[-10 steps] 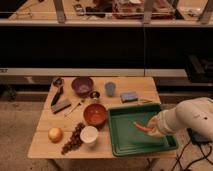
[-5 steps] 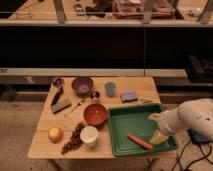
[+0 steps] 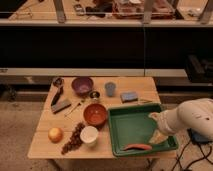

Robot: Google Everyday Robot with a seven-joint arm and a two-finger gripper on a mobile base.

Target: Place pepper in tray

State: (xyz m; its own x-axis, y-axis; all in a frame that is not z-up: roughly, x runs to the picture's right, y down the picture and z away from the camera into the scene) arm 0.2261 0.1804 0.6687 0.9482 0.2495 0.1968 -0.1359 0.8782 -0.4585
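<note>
The red-orange pepper (image 3: 137, 147) lies flat inside the dark green tray (image 3: 129, 124), near its front rim. The tray stands at the right end of the wooden table (image 3: 50, 120). My gripper (image 3: 154, 127), on a white arm coming in from the right, is over the tray's right half, just above and right of the pepper. Its fingers are spread apart and hold nothing.
Left of the tray are a reddish-brown bowl (image 3: 95, 114), a white cup (image 3: 89, 135), a dark bunch of grapes (image 3: 72, 140) and a yellow-orange onion (image 3: 55, 134). Behind stand a purple bowl (image 3: 82, 85), a blue cup (image 3: 110, 89) and a blue sponge (image 3: 129, 96).
The pepper was in my gripper over the tray; it now lies in the tray at the front. My gripper has let go and stayed over the tray's right side.
</note>
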